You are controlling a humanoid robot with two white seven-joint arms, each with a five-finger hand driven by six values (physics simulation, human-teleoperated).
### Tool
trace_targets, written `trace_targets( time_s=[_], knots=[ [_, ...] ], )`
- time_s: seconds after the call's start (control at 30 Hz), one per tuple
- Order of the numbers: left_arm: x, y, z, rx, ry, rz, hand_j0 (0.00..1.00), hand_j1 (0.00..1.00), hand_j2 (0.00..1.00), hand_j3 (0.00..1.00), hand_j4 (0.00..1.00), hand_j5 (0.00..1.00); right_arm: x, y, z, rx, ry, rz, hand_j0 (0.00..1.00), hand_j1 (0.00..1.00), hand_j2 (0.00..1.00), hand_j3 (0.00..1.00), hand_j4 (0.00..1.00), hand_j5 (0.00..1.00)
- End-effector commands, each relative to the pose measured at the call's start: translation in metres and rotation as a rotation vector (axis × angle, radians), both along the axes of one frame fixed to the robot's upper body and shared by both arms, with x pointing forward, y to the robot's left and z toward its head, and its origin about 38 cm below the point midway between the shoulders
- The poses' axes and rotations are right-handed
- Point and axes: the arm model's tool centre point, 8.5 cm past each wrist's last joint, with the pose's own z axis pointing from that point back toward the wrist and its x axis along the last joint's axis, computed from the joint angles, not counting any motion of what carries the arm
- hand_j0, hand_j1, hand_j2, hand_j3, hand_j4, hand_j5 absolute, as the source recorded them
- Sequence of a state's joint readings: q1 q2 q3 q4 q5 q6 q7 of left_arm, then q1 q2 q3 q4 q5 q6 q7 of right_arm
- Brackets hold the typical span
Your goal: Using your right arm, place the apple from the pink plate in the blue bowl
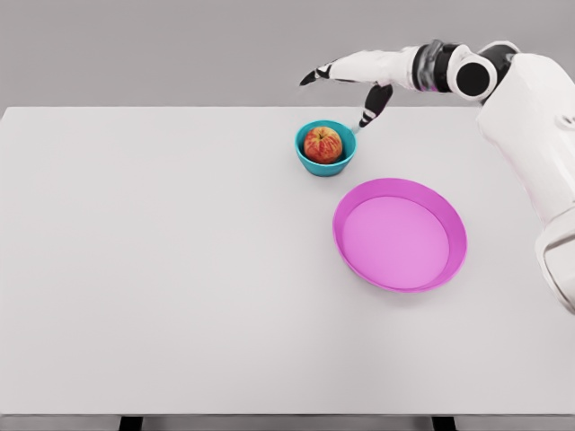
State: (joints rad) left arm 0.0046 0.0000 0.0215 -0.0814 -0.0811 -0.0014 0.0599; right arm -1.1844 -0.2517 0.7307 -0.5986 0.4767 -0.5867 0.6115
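Note:
A red and yellow apple (322,144) lies inside the small blue bowl (309,162) near the table's far edge. The pink plate (400,233) sits in front of it to the right, with nothing on it. My right hand (346,90) hovers above and just behind the bowl, its fingers spread and holding nothing. One dark-tipped finger points left, another hangs down toward the bowl's right rim without touching it. The right arm reaches in from the upper right. The left arm does not show.
The white table (162,269) stretches wide to the left and front of the bowl and plate. Its far edge runs just behind the bowl, with a grey wall beyond.

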Motion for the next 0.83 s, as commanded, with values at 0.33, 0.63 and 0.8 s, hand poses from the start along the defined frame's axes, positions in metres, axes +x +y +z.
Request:
trace_targets(
  time_s=[0.33, 0.63, 0.8],
  knots=[
    [0.000, 0.000, 0.000, 0.000, 0.000, 0.000, 1.00, 1.00, 1.00, 1.00, 1.00, 1.00, -0.064, -0.155, 0.009, 0.459, -0.131, -0.175, 1.00, 1.00, 1.00, 1.00, 1.00, 1.00],
    [0.000, 0.000, 0.000, 0.000, 0.001, 0.000, 1.00, 1.00, 1.00, 1.00, 1.00, 1.00, -0.094, -0.187, -0.057, 0.460, -0.026, -0.270, 1.00, 1.00, 1.00, 1.00, 1.00, 1.00],
    [0.000, 0.000, 0.000, 0.000, 0.001, -0.008, 1.00, 1.00, 1.00, 1.00, 1.00, 1.00, -0.098, -0.189, -0.067, 0.455, -0.006, -0.279, 1.00, 1.00, 1.00, 1.00, 1.00, 1.00]
  ],
)
